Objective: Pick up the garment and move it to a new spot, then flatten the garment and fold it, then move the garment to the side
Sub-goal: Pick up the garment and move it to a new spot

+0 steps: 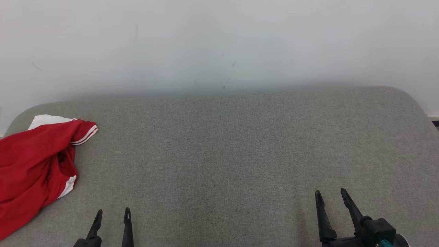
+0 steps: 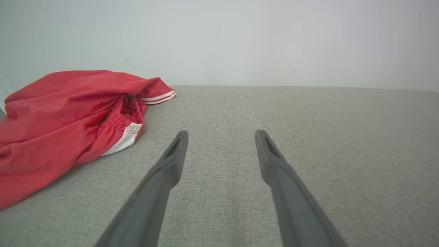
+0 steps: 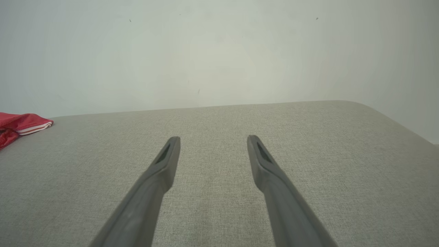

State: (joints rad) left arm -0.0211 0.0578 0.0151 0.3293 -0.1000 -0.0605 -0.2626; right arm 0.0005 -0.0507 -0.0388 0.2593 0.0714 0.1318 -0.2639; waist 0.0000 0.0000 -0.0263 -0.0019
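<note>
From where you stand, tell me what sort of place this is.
Probably an indoor room set up for folding clothes: a grey fabric-covered surface with rounded corners, perhaps a bed or padded table, stands against a bare white wall, and a crumpled red garment lies at its left edge.

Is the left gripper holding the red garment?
No, the left gripper is open over the grey surface, and the red garment lies crumpled apart from it.

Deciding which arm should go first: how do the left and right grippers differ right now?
The left gripper sits close to the red garment; the right gripper is far across the grey surface from it. In the head view, the left gripper's fingers rise nearly straight, while the right gripper's lean leftward and more of its dark base shows. Both are open and hold nothing.
</note>
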